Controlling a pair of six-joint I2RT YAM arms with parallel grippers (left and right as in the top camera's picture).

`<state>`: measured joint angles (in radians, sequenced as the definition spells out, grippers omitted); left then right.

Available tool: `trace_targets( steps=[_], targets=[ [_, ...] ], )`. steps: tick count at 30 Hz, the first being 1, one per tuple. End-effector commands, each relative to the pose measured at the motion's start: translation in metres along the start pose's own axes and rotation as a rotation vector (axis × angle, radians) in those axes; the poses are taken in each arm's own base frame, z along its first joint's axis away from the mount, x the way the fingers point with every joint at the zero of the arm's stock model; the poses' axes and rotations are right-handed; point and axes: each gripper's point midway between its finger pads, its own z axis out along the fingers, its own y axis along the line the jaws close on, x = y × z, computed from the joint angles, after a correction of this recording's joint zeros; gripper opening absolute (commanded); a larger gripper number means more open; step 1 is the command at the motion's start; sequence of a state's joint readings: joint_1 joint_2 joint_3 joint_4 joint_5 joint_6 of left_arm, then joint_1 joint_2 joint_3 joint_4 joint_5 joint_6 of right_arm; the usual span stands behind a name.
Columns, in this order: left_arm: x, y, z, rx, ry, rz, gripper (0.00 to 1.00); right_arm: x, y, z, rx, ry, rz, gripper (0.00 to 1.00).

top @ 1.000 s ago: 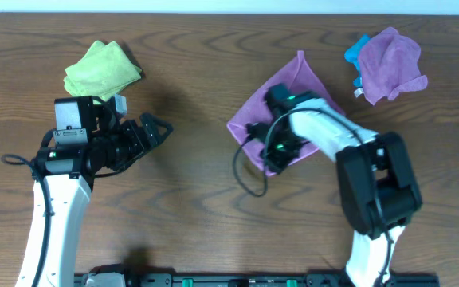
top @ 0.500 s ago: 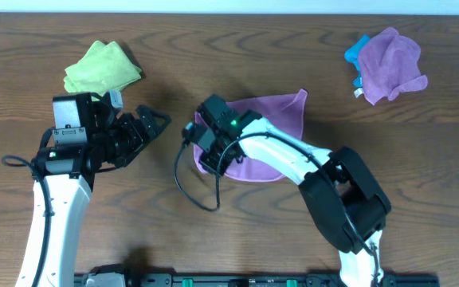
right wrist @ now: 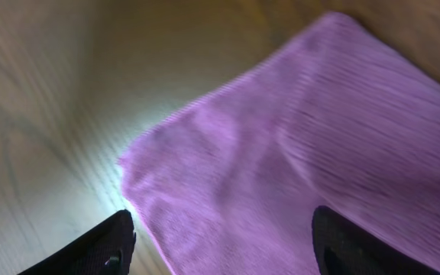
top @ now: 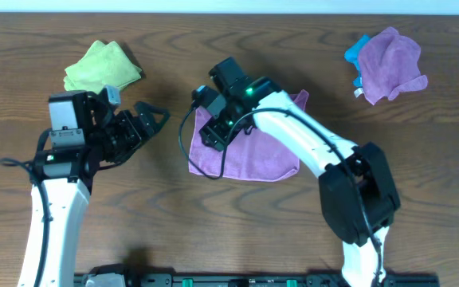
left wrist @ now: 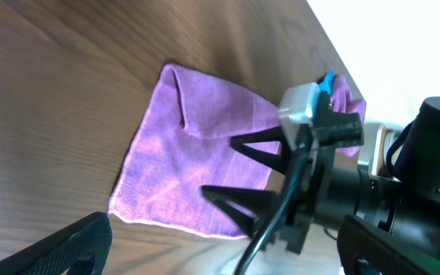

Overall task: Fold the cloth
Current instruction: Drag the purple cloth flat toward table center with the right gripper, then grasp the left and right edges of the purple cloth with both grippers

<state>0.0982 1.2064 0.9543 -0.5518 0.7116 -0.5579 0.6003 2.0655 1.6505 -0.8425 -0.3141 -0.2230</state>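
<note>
The lilac cloth [top: 257,155] lies flat on the wooden table as a rough rectangle, with one corner sticking up at its far right [top: 300,97]. My right gripper [top: 212,127] hovers over the cloth's left part, open, with nothing between its fingers. In the right wrist view the cloth [right wrist: 304,153] fills the space under the gripper [right wrist: 220,252], and its corner edge shows at the left. My left gripper [top: 151,126] stands open to the left of the cloth, apart from it. The left wrist view shows the cloth [left wrist: 197,153], a small crease near its top-left corner, and the open gripper [left wrist: 220,252].
A folded light-green cloth [top: 102,68] sits at the far left, behind my left arm. A second purple cloth [top: 390,56] bunched with a blue one [top: 359,46] lies at the far right. The right arm's cable [top: 188,147] loops over the cloth's left edge.
My right gripper carried part of the cloth leftward, then opened and let it go. The cloth now lies further left and flatter. The left arm has barely moved.
</note>
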Motion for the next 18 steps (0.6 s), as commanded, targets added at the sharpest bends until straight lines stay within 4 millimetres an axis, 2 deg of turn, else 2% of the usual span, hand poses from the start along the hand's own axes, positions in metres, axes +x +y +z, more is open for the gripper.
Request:
trace_targets(
  steps=[1, 3, 6, 9, 11, 15, 18],
  targets=[
    [-0.010, -0.007, -0.015, 0.017, -0.042, -0.002, 0.96, -0.006, -0.029, -0.028, 0.031, -0.053, 0.103, 0.74],
    [-0.006, -0.001, -0.015, 0.003, -0.025, -0.027, 0.95, -0.004, -0.041, -0.052, -0.001, -0.095, 0.155, 0.70],
    [0.002, 0.002, -0.014, -0.012, 0.004, -0.044, 0.95, 0.005, -0.059, -0.098, -0.072, -0.168, 0.250, 0.70],
    [0.011, 0.009, -0.010, -0.041, 0.043, -0.072, 0.95, 0.026, -0.077, -0.133, -0.109, -0.195, 0.356, 0.72],
    [0.023, 0.021, 0.000, -0.087, 0.098, -0.101, 0.95, 0.048, -0.087, -0.153, -0.118, -0.192, 0.419, 0.72],
    [0.049, 0.037, 0.025, -0.124, 0.204, -0.111, 0.95, 0.075, -0.099, -0.180, -0.146, -0.251, 0.498, 0.73],
    [0.058, 0.044, 0.043, -0.139, 0.256, -0.109, 0.96, 0.095, -0.099, -0.196, -0.204, -0.343, 0.542, 0.74]
  ],
)
